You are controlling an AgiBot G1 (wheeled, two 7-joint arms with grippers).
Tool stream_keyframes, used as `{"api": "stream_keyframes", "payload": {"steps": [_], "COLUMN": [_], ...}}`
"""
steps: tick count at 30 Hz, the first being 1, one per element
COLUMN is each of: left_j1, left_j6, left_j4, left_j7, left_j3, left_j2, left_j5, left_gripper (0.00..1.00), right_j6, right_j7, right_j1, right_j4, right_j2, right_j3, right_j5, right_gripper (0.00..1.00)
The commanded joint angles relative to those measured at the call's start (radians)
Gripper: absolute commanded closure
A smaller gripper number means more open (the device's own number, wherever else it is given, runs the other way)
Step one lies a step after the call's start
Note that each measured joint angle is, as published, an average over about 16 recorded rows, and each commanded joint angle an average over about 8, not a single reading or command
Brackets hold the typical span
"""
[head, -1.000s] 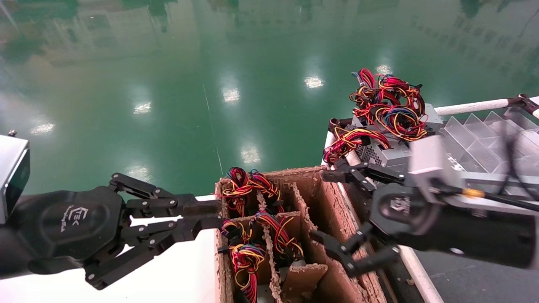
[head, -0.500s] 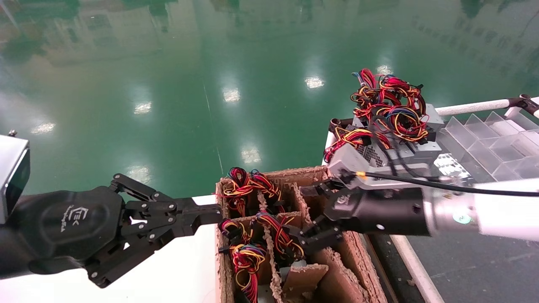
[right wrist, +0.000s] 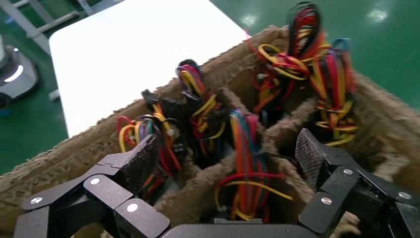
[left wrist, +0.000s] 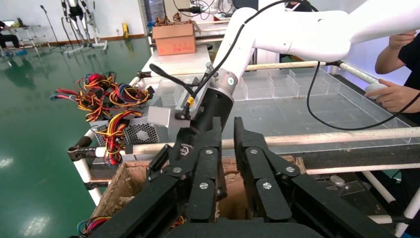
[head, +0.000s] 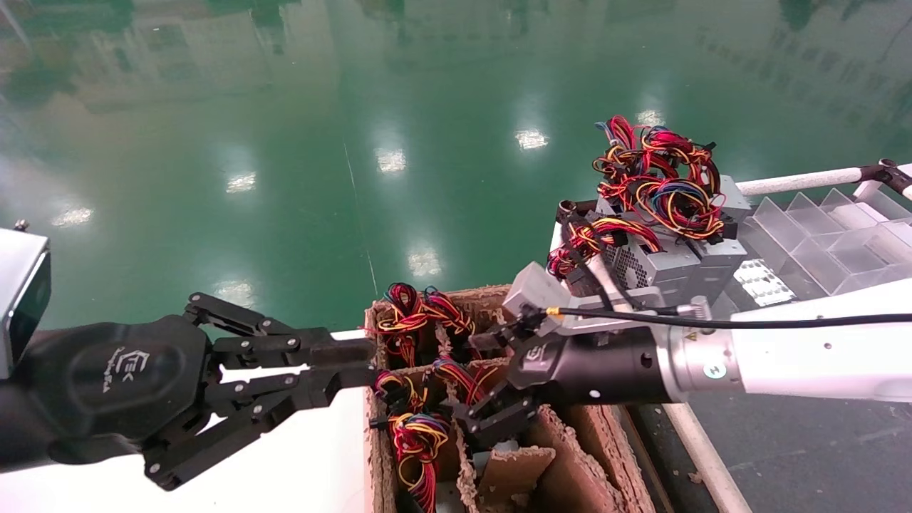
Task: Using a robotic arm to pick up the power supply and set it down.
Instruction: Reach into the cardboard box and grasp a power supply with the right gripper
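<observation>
Several power supplies stand in a partitioned cardboard box (head: pixel 570 470), showing mostly their looped red, yellow and blue wires (head: pixel 417 434). My right gripper (head: pixel 476 385) hangs open over the box's middle compartments. In the right wrist view its wide-spread fingers (right wrist: pixel 225 158) straddle one wire bundle (right wrist: pixel 247 163) without touching it; the grey box beneath is mostly hidden. My left gripper (head: pixel 356 362) hovers at the box's left rim, fingers a narrow gap apart (left wrist: pixel 227 124), holding nothing. More grey power supplies (head: pixel 670 260) with fan grilles (left wrist: pixel 141 133) are stacked on the rack to the right.
A white table (head: pixel 306 456) lies left of the box. Clear divided trays (head: pixel 819 228) and a white rail (head: pixel 798 179) sit to the right of the stacked supplies. A person's hand (left wrist: pixel 391 94) rests at the rack's far side. Green floor lies beyond.
My right arm has swung left from the box's right wall to over its middle compartments, gripper still open. The left gripper's fingers narrowed, then parted slightly again; that arm stayed in place.
</observation>
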Motion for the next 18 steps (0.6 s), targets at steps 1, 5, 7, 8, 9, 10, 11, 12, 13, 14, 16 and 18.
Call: {"api": "stream_keyframes", "payload": {"steps": [1, 5, 7, 8, 9, 10, 11, 12, 13, 14, 16, 18], "left_j1": [0.0, 0.0, 0.0, 0.0, 0.0, 0.0, 0.0, 0.0, 0.0, 0.0, 0.0, 0.0], "left_j6": [0.0, 0.0, 0.0, 0.0, 0.0, 0.0, 0.0, 0.0, 0.0, 0.0, 0.0, 0.0], "left_j4": [0.0, 0.0, 0.0, 0.0, 0.0, 0.0, 0.0, 0.0, 0.0, 0.0, 0.0, 0.0], "left_j7": [0.0, 0.0, 0.0, 0.0, 0.0, 0.0, 0.0, 0.0, 0.0, 0.0, 0.0, 0.0], "left_j3": [0.0, 0.0, 0.0, 0.0, 0.0, 0.0, 0.0, 0.0, 0.0, 0.0, 0.0, 0.0], "left_j2": [0.0, 0.0, 0.0, 0.0, 0.0, 0.0, 0.0, 0.0, 0.0, 0.0, 0.0, 0.0], "left_j5": [0.0, 0.0, 0.0, 0.0, 0.0, 0.0, 0.0, 0.0, 0.0, 0.0, 0.0, 0.0], "left_gripper": [0.0, 0.0, 0.0, 0.0, 0.0, 0.0, 0.0, 0.0, 0.0, 0.0, 0.0, 0.0], "right_j6": [-0.005, -0.006, -0.005, -0.005, -0.005, -0.004, -0.004, -0.003, -0.002, 0.0, 0.002, 0.003], "right_j7": [-0.005, -0.014, -0.018, -0.02, -0.021, -0.023, -0.024, -0.026, -0.027, -0.028, -0.03, -0.031], "right_j1": [0.001, 0.002, 0.003, 0.003, 0.004, 0.004, 0.004, 0.004, 0.004, 0.004, 0.004, 0.004], "right_j4": [-0.008, -0.02, -0.026, -0.029, -0.031, -0.033, -0.035, -0.037, -0.039, -0.041, -0.045, -0.049], "right_j2": [-0.01, -0.019, -0.021, -0.022, -0.022, -0.022, -0.021, -0.021, -0.021, -0.021, -0.021, -0.021], "right_j3": [-0.006, -0.011, -0.011, -0.011, -0.011, -0.011, -0.011, -0.011, -0.011, -0.011, -0.011, -0.01], "right_j5": [-0.003, -0.009, -0.01, -0.011, -0.011, -0.012, -0.013, -0.013, -0.014, -0.015, -0.016, -0.017], "right_gripper": [0.99, 1.0, 1.0, 1.0, 1.0, 1.0, 1.0, 1.0, 1.0, 1.0, 1.0, 1.0]}}
